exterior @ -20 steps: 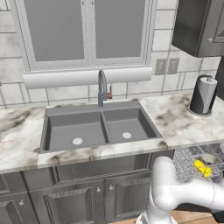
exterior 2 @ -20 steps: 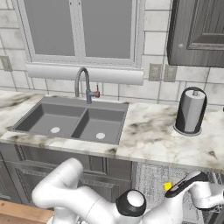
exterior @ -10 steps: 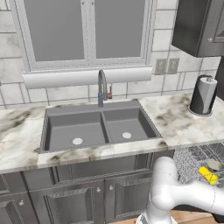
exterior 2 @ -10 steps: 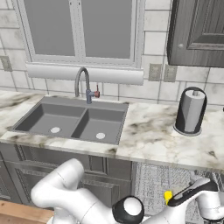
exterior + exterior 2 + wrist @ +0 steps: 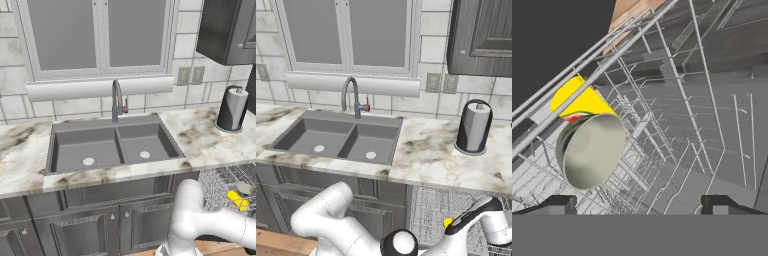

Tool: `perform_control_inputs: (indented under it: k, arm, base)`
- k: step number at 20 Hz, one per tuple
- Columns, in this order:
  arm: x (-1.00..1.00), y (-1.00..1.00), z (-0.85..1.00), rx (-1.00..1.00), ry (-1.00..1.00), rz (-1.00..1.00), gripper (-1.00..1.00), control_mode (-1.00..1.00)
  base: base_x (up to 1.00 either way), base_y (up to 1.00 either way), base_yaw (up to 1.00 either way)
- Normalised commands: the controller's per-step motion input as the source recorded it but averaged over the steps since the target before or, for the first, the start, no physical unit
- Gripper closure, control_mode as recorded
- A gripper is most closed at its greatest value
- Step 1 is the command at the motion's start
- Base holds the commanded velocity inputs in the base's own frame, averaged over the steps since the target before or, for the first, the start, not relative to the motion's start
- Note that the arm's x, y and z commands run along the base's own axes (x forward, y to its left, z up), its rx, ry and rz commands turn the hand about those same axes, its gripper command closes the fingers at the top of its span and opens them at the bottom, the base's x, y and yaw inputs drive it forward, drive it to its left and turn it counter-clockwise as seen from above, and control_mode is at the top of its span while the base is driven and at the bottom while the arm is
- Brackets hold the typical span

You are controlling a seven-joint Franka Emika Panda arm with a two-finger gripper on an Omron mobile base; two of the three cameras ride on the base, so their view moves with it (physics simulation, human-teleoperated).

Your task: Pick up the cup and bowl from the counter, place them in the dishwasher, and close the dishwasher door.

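Bowl (image 5: pixel 592 150), one, pale grey-beige, is seen lying in the dishwasher (image 5: pixel 677 150) wire rack, just beyond the gripper (image 5: pixel 641 204), whose jaws are spread wide and empty. One yellow cup (image 5: pixel 579 102) is touching behind it.

A white stone counter (image 5: pixel 210 137) marbled with brown-grey veins surrounds a matte mid-grey double sink (image 5: pixel 112 145). Behind it are pale cream wall tiles (image 5: pixel 436 50) with darker grout lines. The panelled cabinets (image 5: pixel 100 220) below are dark grey. A tall dark cylinder with a white top (image 5: pixel 474 127) stands on the counter. In the silvery wire-mesh dishwasher rack (image 5: pixel 677 150) sit a bright yellow cup (image 5: pixel 579 102) and a pale grey-beige round bowl (image 5: pixel 592 150).
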Motion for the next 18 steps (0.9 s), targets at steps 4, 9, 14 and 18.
perform_control_inputs:
  k: [4,9,14,18]
  arm:
    - [0.00,0.07,0.06,-0.01,0.00,0.00,-1.00,-1.00]
    - [0.00,0.26,0.00,-0.02,0.00,0.01,-1.00,-1.00]
    - [-0.06,0.52,-0.16,-0.09,0.00,0.03,-1.00,-1.00]
    - [-0.01,0.49,-0.12,-0.09,0.00,0.02,-1.00,-1.00]
  base:
    - [0.00,0.00,0.00]
    - [0.00,0.00,0.00]
    - [0.00,0.00,0.00]
    - [0.00,0.00,0.00]
